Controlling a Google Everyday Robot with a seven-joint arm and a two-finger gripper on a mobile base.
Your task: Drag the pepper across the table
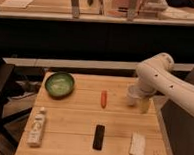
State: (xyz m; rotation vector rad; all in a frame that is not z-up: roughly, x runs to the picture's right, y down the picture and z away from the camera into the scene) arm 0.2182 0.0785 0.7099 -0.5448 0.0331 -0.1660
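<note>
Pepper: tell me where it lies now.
Camera view: the pepper lies centrally, between the green bowl and the white cup; the claw hangs just right of that cup.

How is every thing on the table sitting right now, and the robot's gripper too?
pepper: lying flat, nothing touching it.
gripper: pointing down beside the cup, apart from the pepper.
cup: standing upright.
bowl: right way up.
bottle: lying on its side.
remote: lying flat.
</note>
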